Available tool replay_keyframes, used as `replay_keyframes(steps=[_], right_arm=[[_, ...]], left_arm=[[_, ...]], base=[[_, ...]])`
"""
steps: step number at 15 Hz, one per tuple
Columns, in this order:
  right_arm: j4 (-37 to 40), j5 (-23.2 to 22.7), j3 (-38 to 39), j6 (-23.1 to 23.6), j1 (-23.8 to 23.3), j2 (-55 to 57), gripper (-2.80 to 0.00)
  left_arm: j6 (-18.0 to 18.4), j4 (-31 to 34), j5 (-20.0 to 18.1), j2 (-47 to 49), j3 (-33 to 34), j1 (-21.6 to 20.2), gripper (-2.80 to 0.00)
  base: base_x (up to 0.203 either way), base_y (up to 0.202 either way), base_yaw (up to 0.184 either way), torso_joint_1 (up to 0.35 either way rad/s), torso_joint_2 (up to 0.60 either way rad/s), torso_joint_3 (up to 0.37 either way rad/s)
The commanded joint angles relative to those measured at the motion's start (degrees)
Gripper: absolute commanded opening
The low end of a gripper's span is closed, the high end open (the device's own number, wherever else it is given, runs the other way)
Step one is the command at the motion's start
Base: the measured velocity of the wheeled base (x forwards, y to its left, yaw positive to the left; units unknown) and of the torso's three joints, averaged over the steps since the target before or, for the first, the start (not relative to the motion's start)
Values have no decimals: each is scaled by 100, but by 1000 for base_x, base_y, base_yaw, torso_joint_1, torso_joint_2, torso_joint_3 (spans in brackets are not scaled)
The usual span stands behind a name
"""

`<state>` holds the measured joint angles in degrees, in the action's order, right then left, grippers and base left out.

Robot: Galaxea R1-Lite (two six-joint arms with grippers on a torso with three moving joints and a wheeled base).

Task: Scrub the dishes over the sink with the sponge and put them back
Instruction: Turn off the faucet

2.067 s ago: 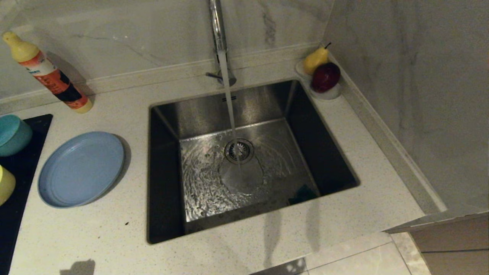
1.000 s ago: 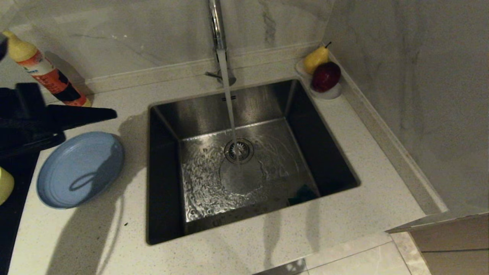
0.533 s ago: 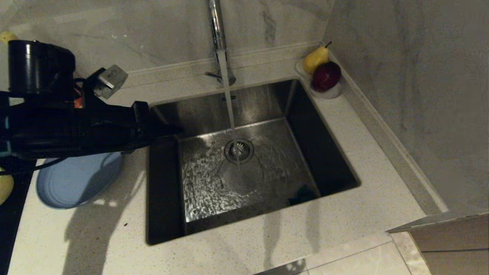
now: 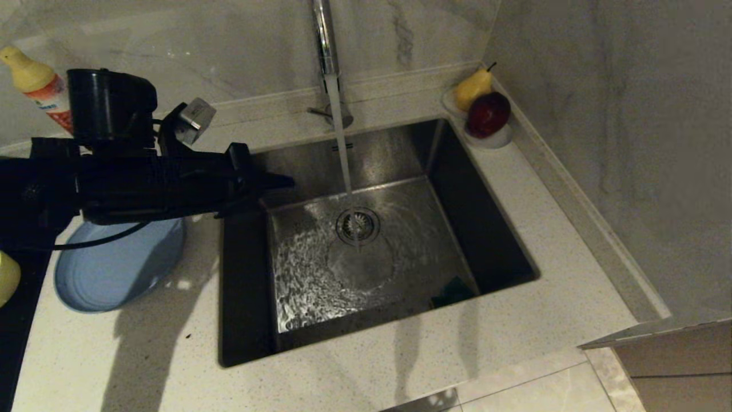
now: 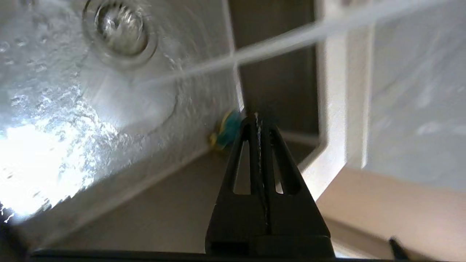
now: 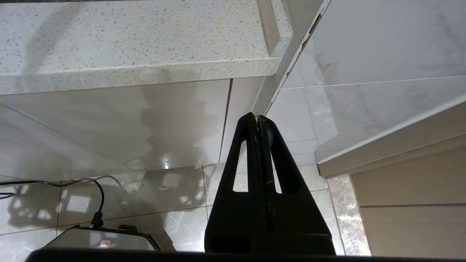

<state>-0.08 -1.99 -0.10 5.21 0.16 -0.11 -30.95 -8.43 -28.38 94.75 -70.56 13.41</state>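
The steel sink (image 4: 486, 229) has water running from the tap (image 4: 324, 40) onto its drain strainer (image 4: 358, 225). The sponge (image 4: 452, 290) lies in the basin's near right corner, green face up with a yellow edge (image 5: 225, 131). My left gripper (image 4: 289, 182) reaches in level from the left, above the sink's far left corner, shut and empty (image 5: 257, 115), well apart from the sponge. The light-blue plate (image 4: 114, 274) lies on the counter, partly under that arm. The pale yellow bowl (image 4: 7, 277) shows at the left edge. The teal bowl is hidden. My right gripper (image 6: 257, 117) hangs shut off the counter's front edge, higher than its top.
A dish-soap bottle (image 4: 40, 86) stands at the back left behind the arm. A small white dish (image 4: 496, 140) with a pear and a red fruit sits at the sink's back right corner. A marble wall rises close on the right. A black surface (image 4: 17, 332) borders the counter's left.
My left arm has come in from the left edge and swung right, its shut fingertips now over the sink's far left corner. The teal bowl is now covered.
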Motion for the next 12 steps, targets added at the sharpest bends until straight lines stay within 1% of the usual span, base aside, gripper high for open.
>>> replay_keyframes(steps=[1,3,4,9,12], right_arm=[[-1,-3,1,7,2,2,-280],[-1,-3,1,7,2,2,-280],[-1,-3,1,7,2,2,-280],[-1,-3,1,7,2,2,-280],[-1,-3,4,7,2,2,-280]], left_arm=[[-199,-402,-2,251,-96,12,-280],[-499,-744,-1,354,-201,12,-280],[-551,-756,-1,377,-274,21,-280],[-589,-782,37,700,-535,18,-280],[-694,-783,377,929,-826,21,-280]], base=[[0,0,0,0,0,0],[0,0,0,0,0,0],[0,0,0,0,0,0],[0,0,0,0,0,0],[0,0,0,0,0,0]])
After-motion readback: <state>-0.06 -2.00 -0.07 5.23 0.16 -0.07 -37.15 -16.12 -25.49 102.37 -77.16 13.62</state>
